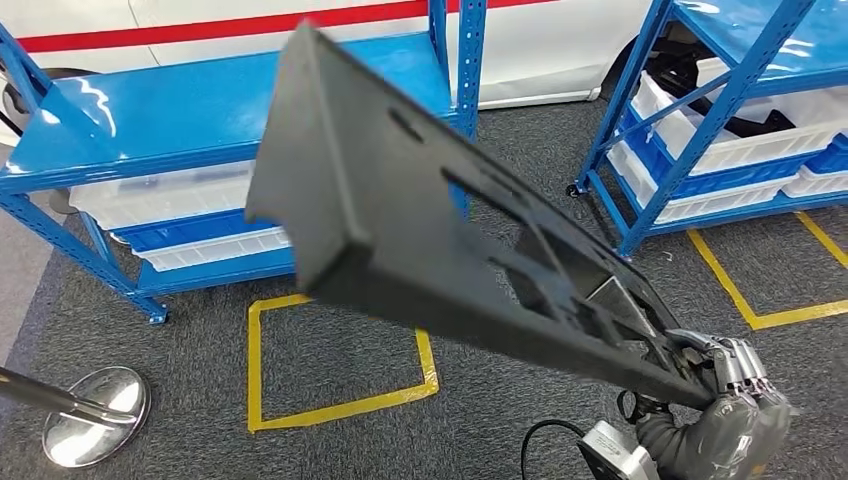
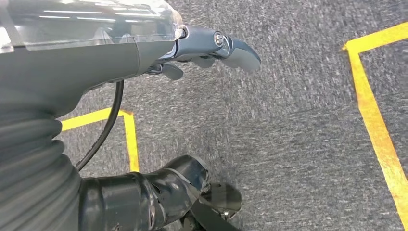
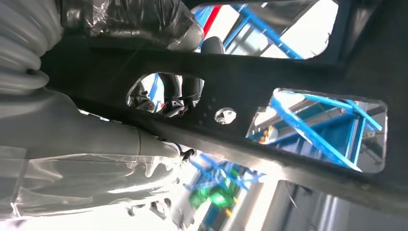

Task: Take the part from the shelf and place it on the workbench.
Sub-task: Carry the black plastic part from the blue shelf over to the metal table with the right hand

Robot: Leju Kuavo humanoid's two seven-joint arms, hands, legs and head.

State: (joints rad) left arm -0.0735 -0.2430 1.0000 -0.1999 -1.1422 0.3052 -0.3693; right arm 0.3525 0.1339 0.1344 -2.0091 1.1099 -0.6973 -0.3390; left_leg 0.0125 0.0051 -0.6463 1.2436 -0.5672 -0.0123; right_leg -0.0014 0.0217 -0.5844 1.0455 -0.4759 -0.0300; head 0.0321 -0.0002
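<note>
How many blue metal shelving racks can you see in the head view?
2: one blue metal shelving rack at the left behind the held black part, another at the right. More may lie outside the frame.

Head view high, facing down at floor (image 1: 500, 420), wrist views close (both turned)

The part (image 1: 400, 210) looks like matt black plastic with a slightly grainy surface, the shelf (image 1: 190, 115) is glossy blue painted metal, the floor (image 1: 340, 440) is rough grey carpet, and the stand base (image 1: 95, 415) is polished, mirror-like metal.
</note>
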